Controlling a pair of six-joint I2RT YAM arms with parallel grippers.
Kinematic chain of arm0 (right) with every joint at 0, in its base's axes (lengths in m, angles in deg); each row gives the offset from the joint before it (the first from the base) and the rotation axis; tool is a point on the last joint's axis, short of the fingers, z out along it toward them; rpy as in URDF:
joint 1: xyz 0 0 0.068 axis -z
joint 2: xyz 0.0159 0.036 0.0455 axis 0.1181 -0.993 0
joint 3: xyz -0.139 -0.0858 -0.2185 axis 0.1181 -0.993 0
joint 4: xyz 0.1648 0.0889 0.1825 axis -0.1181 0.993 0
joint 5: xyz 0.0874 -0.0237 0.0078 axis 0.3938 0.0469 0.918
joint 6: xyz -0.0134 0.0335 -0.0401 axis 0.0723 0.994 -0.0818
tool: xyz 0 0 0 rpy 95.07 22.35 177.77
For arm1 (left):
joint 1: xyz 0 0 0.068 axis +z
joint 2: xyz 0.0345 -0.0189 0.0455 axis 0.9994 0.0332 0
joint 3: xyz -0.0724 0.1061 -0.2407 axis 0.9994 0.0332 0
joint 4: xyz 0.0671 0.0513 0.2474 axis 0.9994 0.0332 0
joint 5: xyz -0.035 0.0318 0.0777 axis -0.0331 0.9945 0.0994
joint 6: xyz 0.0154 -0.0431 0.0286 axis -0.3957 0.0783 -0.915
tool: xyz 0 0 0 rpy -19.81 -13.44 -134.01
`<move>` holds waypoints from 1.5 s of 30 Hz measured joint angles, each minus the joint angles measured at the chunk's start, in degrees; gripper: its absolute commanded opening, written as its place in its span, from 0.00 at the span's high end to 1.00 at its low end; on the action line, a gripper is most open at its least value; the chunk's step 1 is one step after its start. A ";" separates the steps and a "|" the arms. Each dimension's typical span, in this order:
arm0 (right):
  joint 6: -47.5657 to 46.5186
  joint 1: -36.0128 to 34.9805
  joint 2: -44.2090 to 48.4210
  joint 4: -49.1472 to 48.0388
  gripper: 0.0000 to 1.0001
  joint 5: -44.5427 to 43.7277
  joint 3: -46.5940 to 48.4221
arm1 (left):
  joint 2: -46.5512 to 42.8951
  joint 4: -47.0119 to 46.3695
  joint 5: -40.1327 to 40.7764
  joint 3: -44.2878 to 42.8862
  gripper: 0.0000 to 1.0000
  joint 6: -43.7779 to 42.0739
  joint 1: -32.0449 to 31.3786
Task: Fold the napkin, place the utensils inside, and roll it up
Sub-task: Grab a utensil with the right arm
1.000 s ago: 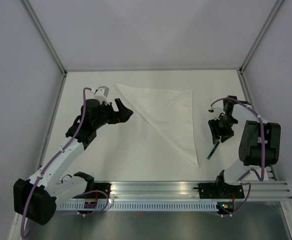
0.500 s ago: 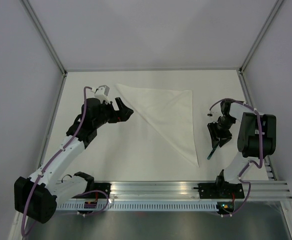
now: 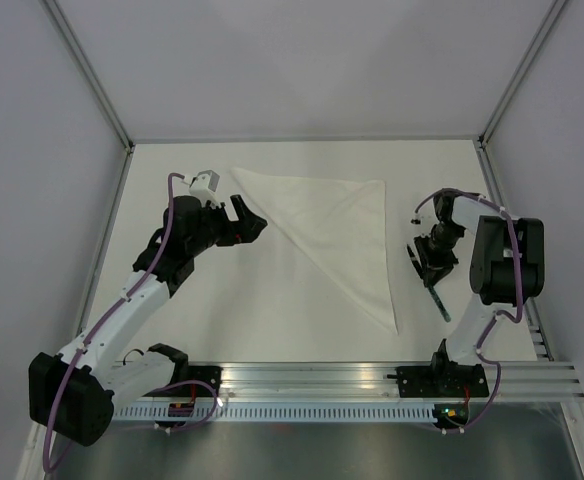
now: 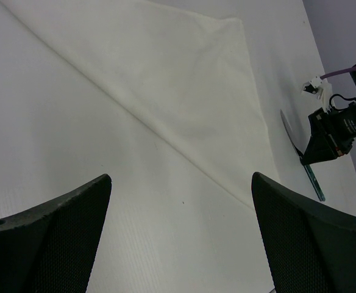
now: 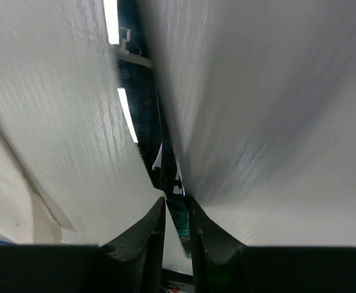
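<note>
your table [image 3: 272,320]: one white soft cloth napkin [image 3: 342,225], laid flat as a triangle; one thin dark teal stick utensil [image 3: 442,303].
the napkin sits mid-table toward the far edge, its long point reaching toward the near edge. the utensil is near the right edge, just beside the napkin, pinched between the nearly closed fingers [image 5: 150,235] of your right gripper [image 3: 430,272]. your left gripper [image 3: 249,217] hovers by the napkin's left slope, its jaws spread wide.
</note>
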 measured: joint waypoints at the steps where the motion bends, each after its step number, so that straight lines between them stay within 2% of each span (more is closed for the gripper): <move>1: 0.24 -0.33 -0.26 -0.15 0.74 -0.09 0.37 | 0.00 0.00 0.00 0.00 0.00 0.00 0.00; 7: 0.94 -1.75 -1.70 -1.22 0.75 -0.76 2.97 | 0.02 0.00 0.42 0.00 0.00 0.00 0.00; 14: 0.70 -3.04 -1.11 -7.06 0.62 -3.69 4.11 | 0.59 0.00 0.50 -0.22 0.00 0.00 0.00; 20: -0.37 -3.37 2.32 -12.59 0.61 -5.75 0.26 | 0.87 0.00 0.63 -0.70 0.00 0.00 0.00; 34: -2.86 -3.37 5.99 -13.64 0.61 -6.67 -4.57 | 0.87 0.04 0.81 -0.83 0.00 0.04 -0.07; 36: -3.30 -3.37 6.14 -13.70 0.67 -6.54 -4.81 | 0.87 0.04 0.83 -0.83 0.00 0.04 -0.11; 37: -3.43 -3.37 6.27 -13.77 0.76 -6.29 -5.01 | 0.87 0.04 0.83 -0.83 0.00 0.07 -0.13; 40: -3.89 -3.43 6.49 -13.62 0.95 -5.88 -5.44 | 0.87 0.07 0.83 -0.83 0.00 0.07 -0.20; 42: -3.96 -3.41 6.62 -13.64 0.99 -5.92 -5.51 | 0.87 0.07 0.85 -0.83 0.00 0.07 -0.22; 45: -4.04 -3.34 6.69 -13.55 1.00 -5.73 -5.42 | 0.87 0.26 0.94 -1.01 0.00 0.07 -0.22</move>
